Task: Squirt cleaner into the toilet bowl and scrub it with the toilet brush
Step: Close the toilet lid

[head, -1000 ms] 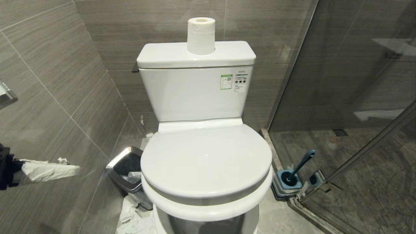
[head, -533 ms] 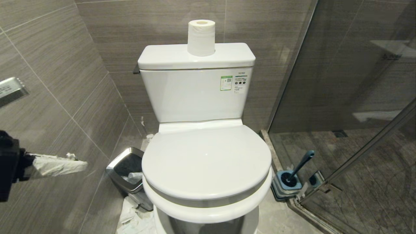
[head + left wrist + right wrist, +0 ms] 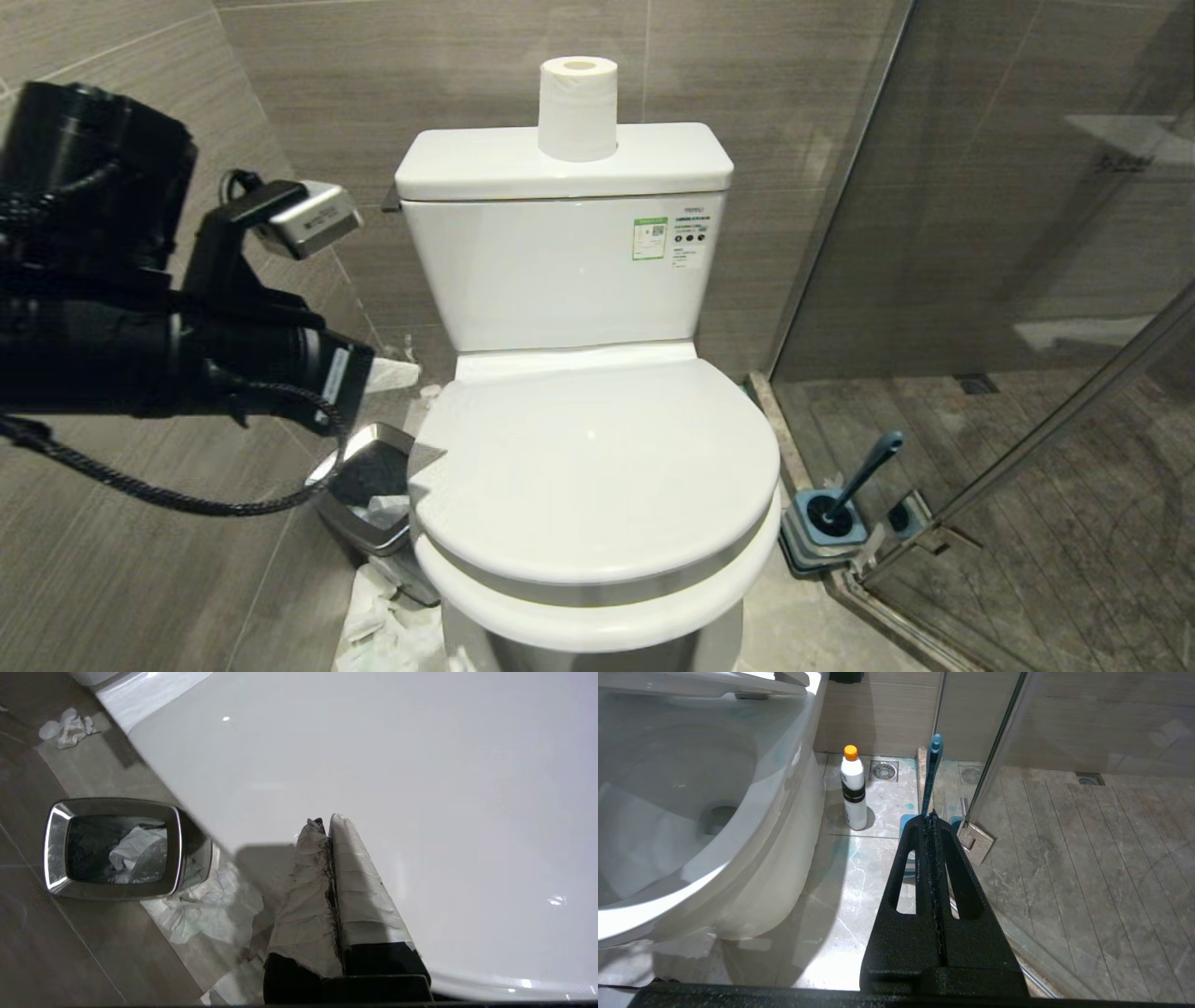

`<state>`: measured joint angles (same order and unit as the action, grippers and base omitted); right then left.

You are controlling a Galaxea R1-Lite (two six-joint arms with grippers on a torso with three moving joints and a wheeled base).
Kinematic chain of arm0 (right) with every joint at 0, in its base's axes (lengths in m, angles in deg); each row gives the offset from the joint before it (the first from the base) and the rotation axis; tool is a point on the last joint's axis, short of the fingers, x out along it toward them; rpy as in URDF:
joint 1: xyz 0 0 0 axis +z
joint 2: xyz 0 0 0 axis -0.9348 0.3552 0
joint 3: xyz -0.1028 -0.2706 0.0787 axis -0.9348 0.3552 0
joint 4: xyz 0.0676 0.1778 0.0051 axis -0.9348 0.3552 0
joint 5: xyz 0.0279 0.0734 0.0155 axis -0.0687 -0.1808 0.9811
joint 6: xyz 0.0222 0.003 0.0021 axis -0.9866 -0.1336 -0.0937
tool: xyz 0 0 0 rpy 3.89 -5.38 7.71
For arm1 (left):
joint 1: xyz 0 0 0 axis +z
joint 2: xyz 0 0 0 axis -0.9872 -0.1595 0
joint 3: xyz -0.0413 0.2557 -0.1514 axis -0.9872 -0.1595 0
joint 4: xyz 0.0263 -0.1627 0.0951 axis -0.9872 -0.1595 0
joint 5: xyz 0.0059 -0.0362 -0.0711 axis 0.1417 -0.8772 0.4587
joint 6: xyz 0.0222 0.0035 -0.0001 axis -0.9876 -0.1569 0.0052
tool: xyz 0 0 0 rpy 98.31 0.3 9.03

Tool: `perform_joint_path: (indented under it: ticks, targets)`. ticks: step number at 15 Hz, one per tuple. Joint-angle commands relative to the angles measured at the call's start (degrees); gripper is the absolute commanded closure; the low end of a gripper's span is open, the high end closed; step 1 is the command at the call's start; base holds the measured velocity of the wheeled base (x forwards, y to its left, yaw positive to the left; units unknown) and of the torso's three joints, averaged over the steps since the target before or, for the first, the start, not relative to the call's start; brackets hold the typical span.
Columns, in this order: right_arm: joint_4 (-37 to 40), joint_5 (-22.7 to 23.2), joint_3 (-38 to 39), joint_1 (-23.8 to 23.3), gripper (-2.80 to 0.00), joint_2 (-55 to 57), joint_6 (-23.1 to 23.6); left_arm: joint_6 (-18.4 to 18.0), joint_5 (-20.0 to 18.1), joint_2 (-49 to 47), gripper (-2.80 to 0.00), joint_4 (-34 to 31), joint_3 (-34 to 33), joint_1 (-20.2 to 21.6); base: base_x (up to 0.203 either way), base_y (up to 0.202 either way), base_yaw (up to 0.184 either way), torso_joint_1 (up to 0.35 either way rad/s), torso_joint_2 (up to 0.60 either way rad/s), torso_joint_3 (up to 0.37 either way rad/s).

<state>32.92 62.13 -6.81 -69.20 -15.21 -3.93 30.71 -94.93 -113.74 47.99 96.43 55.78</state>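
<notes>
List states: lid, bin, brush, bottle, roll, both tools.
Lid: partly raised over the open bowl.
Bin: open-topped, paper inside.
Brush: standing in its holder, untouched.
Bottle: upright on the floor, orange cap on.
Roll: upright on the tank.
Left tool: shut, empty, over the lid's edge.
Right tool: shut, empty, low beside the toilet.

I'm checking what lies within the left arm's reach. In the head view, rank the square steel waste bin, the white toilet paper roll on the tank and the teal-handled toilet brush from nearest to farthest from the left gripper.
From the left gripper, shut at the toilet's left side:
1. Square steel waste bin, on the floor just below it.
2. White toilet paper roll, up on the tank.
3. Teal-handled toilet brush, in its holder across the toilet, on the right.
</notes>
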Motion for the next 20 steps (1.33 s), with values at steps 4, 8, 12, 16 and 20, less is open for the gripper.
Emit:
perform_joint_path:
  ticks: [4,8,12,16,20]
  targets:
    - [-0.01,0.04,0.01,0.00,0.00,0.09,0.05,3.31,0.60,-11.37,0.00,9.22,-1.93,-1.00,0.000,0.000,0.000,0.000,0.00,0.000]
    - [-0.01,0.04,0.01,0.00,0.00,0.09,0.05,8.45,-0.58,-15.06,0.00,10.99,-6.62,0.40,0.000,0.000,0.000,0.000,0.00,0.000]
    - [-0.01,0.04,0.01,0.00,0.00,0.09,0.05,17.02,-3.58,-16.10,0.00,17.01,-14.35,0.56,0.000,0.000,0.000,0.000,0.00,0.000]
    - [-0.01,0.04,0.01,0.00,0.00,0.09,0.05,26.66,-6.25,-18.33,0.00,20.42,-16.34,0.43,0.000,0.000,0.000,0.000,0.00,0.000]
    - [-0.01,0.04,0.01,0.00,0.00,0.09,0.05,31.04,-10.22,-20.07,0.00,21.84,-18.99,0.54,0.000,0.000,0.000,0.000,0.00,0.000]
